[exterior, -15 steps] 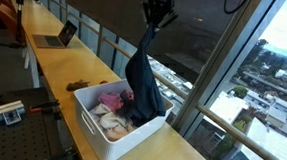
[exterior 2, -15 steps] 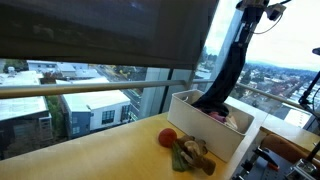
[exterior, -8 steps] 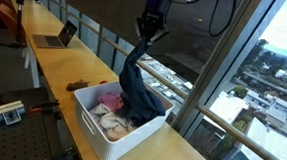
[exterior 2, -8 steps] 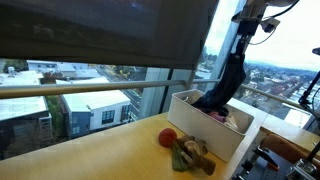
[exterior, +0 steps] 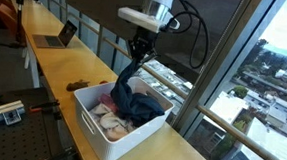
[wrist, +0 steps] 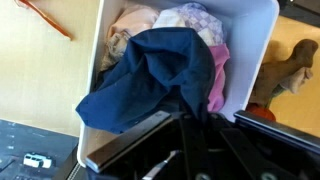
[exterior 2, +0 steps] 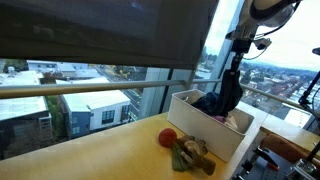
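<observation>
My gripper [exterior: 141, 53] is shut on the top of a dark blue cloth [exterior: 133, 95], just above a white bin [exterior: 98, 134] on the wooden counter. The cloth hangs from the fingers and its lower part lies bunched inside the bin, on pink and pale clothes [exterior: 109, 108]. In the other exterior view the gripper [exterior 2: 236, 62] holds the blue cloth [exterior 2: 226, 97] over the bin [exterior 2: 192, 122]. The wrist view shows the gripper [wrist: 193, 122] pinching the cloth [wrist: 150, 80], which covers much of the bin [wrist: 256, 40]; a pink garment [wrist: 217, 82] peeks out beside it.
A red ball [exterior 2: 167, 137] and a plush toy [exterior 2: 190, 152] lie on the counter beside the bin. A laptop [exterior: 58, 35] sits farther along the counter. Large windows with a railing run right behind the bin. An orange object [wrist: 45, 18] lies on the wood.
The gripper has come down toward the bin with the blue cloth. The cloth hung long and straight before; now its lower part is piled in the bin.
</observation>
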